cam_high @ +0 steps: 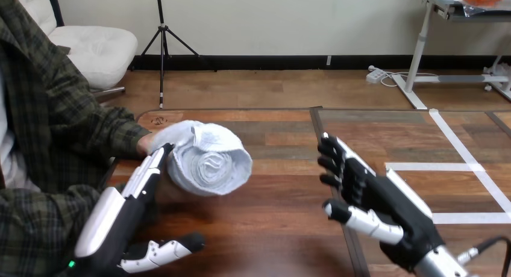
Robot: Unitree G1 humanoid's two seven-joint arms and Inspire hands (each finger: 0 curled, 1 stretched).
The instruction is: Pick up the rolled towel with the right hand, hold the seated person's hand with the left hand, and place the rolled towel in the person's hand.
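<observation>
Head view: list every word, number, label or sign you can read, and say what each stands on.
None can be read.
Rolled towel: plain, no label.
Table: white tape lines, no letters; a small round mark near its far left corner, too small to read.

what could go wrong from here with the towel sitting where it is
1. The towel is bulky and hides most of the person's hand, so how well it is cupped cannot be seen; it might roll onto the table.
2. The left hand has straight fingers beside the towel, curled round nothing, so it may give little support.
3. The right hand is open and apart, probably too far to catch a slip.
</observation>
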